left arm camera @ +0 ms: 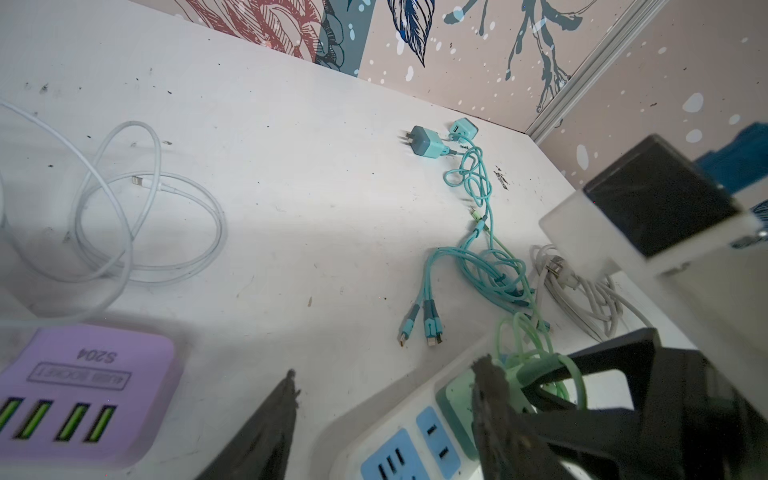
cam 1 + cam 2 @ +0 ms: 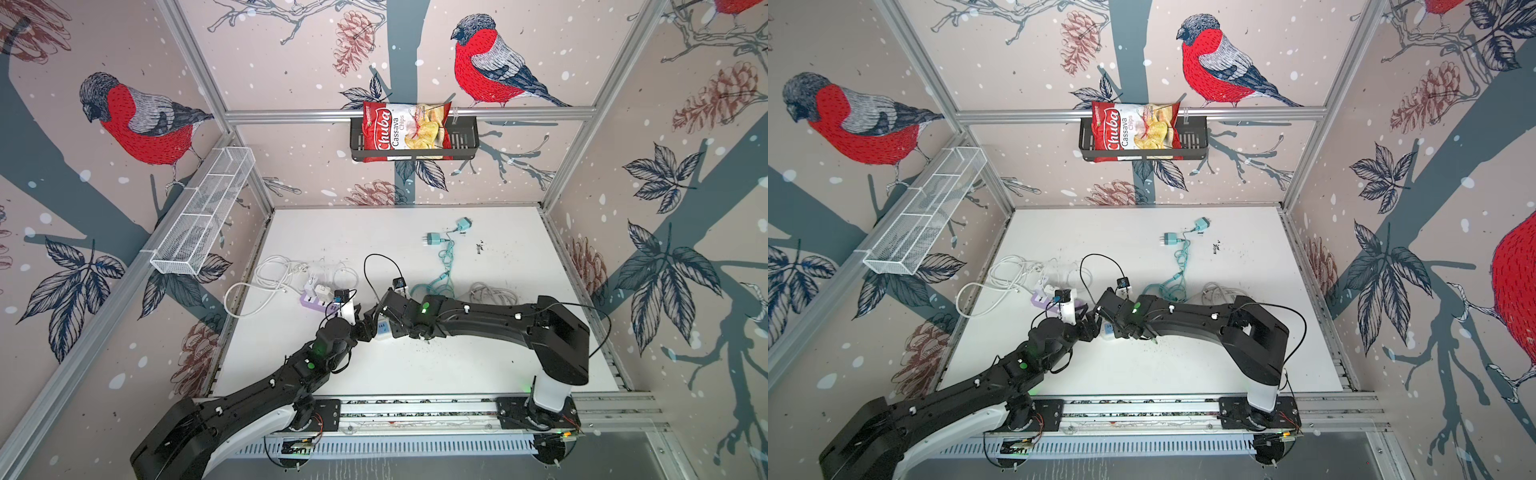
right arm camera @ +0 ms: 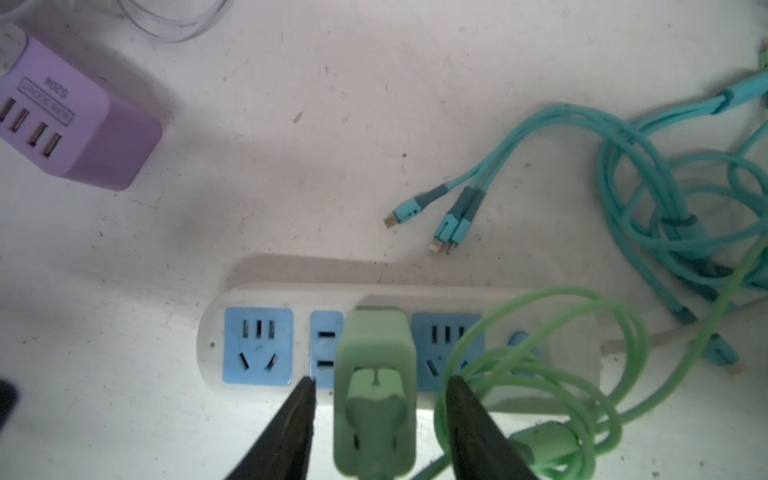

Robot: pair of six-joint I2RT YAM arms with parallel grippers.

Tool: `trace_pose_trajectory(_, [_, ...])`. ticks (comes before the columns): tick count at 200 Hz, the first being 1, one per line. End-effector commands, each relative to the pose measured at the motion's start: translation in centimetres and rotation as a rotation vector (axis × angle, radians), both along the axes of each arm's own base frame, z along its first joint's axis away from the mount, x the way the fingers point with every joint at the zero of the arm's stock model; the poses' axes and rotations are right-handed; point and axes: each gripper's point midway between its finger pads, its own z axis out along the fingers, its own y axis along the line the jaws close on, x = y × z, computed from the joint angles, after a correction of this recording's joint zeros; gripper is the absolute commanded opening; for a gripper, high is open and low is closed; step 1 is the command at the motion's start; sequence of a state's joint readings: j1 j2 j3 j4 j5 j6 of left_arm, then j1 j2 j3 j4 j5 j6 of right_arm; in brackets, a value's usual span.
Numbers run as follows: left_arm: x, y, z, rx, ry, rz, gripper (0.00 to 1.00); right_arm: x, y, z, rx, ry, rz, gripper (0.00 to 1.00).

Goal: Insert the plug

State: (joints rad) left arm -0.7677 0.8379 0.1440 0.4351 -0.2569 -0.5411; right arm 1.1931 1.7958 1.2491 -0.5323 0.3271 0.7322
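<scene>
**Green plug standing on the white power strip, front-middle of the desk**

We list the plug [image 3: 374, 345] as a pale green, matte block with rounded corners. It stands upright on the power strip [image 3: 291, 293], between a narrow two-slot panel and a wider blue socket panel. Its prongs are hidden under the body. A thin green cable [image 3: 582, 332] loops loosely from it across the strip's switch end.

The power strip is a long white plastic bar with rounded ends and flat blue socket faces. It lies on the scuffed white desk [image 2: 457, 365], near the middle toward the front edge.

The right gripper [image 3: 382, 384] has its dark, tapered fingers spread to either side of the plug, with a visible gap on each side.

The left gripper [image 1: 388, 407] is also spread wide. One rough-faced finger is over bare desk and the other is in front of the strip; we cannot tell whether that finger touches it.

Also on the desk:
- A boxy lilac USB hub [image 3: 83, 137] lies toward the left edge.
- A braided teal cable [image 3: 540, 120] ending in three connectors lies beside the strip.
- A small teal charger [image 1: 428, 143] lies near the back edge.
- A smooth white cable [image 1: 145, 208] lies coiled near the hub.
</scene>
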Motion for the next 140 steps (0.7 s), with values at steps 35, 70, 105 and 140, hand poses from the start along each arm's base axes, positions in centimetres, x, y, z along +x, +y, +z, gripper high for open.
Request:
trace_pose_trajectory(35, [0.5,0.0,0.1,0.028,-0.012,0.01,0.68,-0.1,-0.1,1.2,0.022,-0.006,0.018,0.63])
trace_pose_trajectory(70, [0.9,-0.5,0.4,0.038,-0.01,0.005,0.68,-0.3,-1.3,1.8,0.025,-0.016,-0.004,0.63])
trace_pose_trajectory(105, [1.4,-0.6,1.0,0.042,-0.021,0.016,0.69,0.2,-4.4,2.4,0.023,-0.066,-0.087,0.59])
trace_pose_trajectory(140, [2.3,-0.9,2.1,0.07,-0.04,0.033,0.69,1.3,-8.2,1.1,0.006,-0.065,-0.173,0.52])
